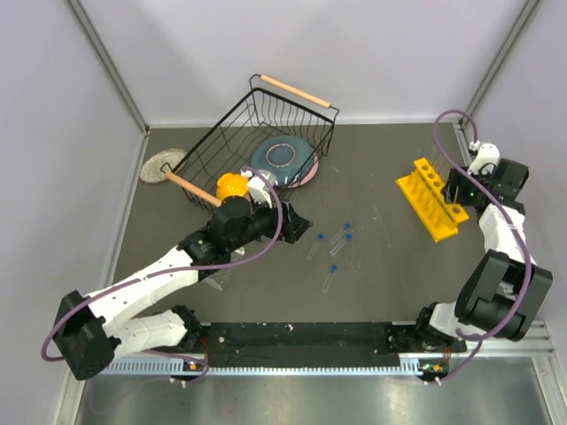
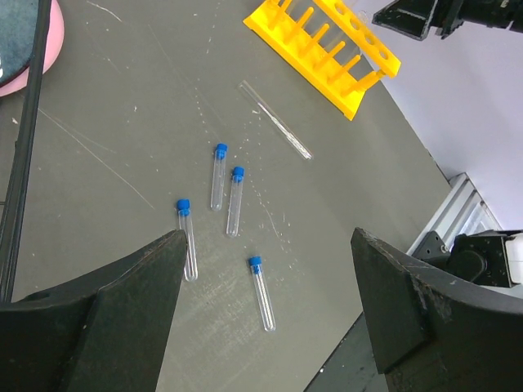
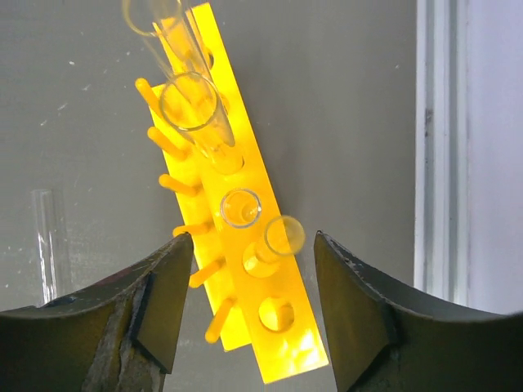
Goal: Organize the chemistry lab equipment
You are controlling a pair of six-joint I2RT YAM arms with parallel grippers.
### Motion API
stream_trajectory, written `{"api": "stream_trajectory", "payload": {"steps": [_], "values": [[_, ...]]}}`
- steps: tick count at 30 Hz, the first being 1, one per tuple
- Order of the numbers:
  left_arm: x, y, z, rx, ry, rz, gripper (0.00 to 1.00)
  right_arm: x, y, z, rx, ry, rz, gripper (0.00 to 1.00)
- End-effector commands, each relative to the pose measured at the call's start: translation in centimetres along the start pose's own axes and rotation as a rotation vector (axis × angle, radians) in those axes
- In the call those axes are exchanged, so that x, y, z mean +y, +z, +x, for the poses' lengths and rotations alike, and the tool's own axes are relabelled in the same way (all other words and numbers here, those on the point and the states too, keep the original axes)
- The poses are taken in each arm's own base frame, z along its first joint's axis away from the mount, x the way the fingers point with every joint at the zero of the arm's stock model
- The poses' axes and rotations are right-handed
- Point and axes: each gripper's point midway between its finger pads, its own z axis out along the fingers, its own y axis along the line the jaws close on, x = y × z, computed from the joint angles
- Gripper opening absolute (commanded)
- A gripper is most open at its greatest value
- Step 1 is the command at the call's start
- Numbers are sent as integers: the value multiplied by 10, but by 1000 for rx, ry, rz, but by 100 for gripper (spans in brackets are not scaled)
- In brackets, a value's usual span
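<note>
Several small clear tubes with blue caps (image 1: 335,248) lie on the dark table right of my left gripper (image 1: 298,228). In the left wrist view the tubes (image 2: 234,200) lie flat below and ahead of the open, empty left gripper (image 2: 265,327). A thin glass rod (image 2: 276,119) lies between the tubes and the yellow holed rack (image 2: 323,49). My right gripper (image 1: 455,189) hovers over the yellow rack (image 1: 431,199). In the right wrist view it (image 3: 253,318) is open and empty above the rack (image 3: 286,351), which holds several clear glass tubes (image 3: 192,106). A clear plastic piece (image 1: 217,279) lies by the left arm.
A black wire basket (image 1: 221,142) with wooden handles stands at the back, holding a blue plate (image 1: 283,158) and an orange bowl (image 1: 232,186). A round woven mat (image 1: 161,166) lies left of it. Grey walls close in three sides.
</note>
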Motion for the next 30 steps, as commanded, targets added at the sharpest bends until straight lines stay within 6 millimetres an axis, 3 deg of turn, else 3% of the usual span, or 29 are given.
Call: {"api": "stream_trajectory", "payload": {"steps": [1, 4, 14, 16, 22, 30], "values": [[-19, -8, -30, -79, 6, 56, 87, -2, -35, -53, -142, -70, 51, 62], [-20, -8, -29, -78, 4, 64, 87, 2, -45, -59, -154, -79, 48, 63], [-21, -16, -28, -90, -11, 70, 87, 11, -52, -54, -51, -133, -28, 69], [-20, -18, -28, -93, -12, 69, 87, 12, -55, -66, -56, -147, -48, 69], [-19, -18, -27, -94, -12, 69, 87, 4, -48, -69, 15, -131, -74, 69], [-17, -17, -23, -82, -1, 63, 87, -7, -32, -57, 94, -40, -95, 68]]}}
